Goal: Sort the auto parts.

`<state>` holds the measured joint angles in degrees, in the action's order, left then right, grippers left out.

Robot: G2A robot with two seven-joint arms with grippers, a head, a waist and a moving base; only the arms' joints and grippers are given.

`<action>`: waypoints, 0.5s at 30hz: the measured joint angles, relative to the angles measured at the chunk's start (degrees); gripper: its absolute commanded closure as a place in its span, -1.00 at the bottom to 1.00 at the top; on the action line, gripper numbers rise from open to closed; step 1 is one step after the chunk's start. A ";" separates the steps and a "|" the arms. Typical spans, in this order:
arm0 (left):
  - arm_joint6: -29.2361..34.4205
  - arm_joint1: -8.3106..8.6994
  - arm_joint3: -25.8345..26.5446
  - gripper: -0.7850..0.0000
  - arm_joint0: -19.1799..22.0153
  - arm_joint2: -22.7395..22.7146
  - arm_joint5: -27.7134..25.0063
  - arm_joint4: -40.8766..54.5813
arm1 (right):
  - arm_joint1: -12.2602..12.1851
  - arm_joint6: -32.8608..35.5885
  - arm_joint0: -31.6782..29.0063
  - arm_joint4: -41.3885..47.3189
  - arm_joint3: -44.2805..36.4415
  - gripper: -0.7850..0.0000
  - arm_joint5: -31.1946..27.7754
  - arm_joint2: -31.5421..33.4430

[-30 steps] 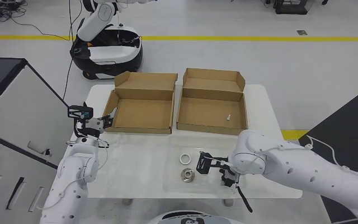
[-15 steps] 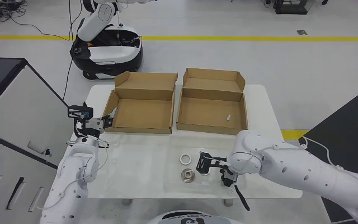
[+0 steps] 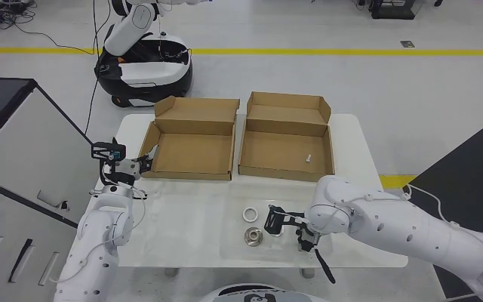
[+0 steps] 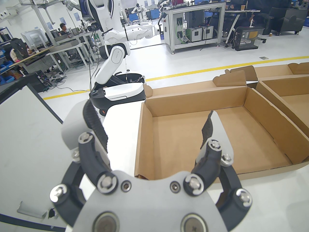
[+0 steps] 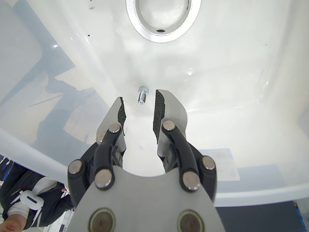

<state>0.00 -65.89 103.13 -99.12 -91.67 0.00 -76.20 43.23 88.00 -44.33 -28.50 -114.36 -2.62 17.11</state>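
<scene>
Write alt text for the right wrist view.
The open right pincer frames a small bolt lying at the gap between its tips on a glossy white surface. A silver metal ring lies beyond the bolt, apart from it.

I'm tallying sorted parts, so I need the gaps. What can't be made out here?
Small part in the right box, top view: too small to identify.
Metal ring, right wrist view: part of its rim cut off by the picture's edge.
Left box, near wall, left wrist view: partly hidden behind the left gripper.
</scene>
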 measured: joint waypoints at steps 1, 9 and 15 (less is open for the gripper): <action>0.00 0.00 0.00 -1.00 0.00 0.00 0.00 0.00 | 0.05 0.00 0.01 0.03 0.10 0.37 0.00 -0.03; 0.00 0.00 0.00 -1.00 0.00 0.00 0.00 0.00 | 0.53 0.00 -0.02 0.17 0.81 0.45 0.00 -0.22; 0.00 0.00 0.00 -1.00 0.00 0.00 0.00 0.00 | 0.81 0.00 0.00 0.33 1.26 1.00 0.39 -0.47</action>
<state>0.00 -65.89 103.13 -99.12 -91.67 0.00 -76.20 44.04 88.00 -44.34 -28.17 -113.10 -2.23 16.64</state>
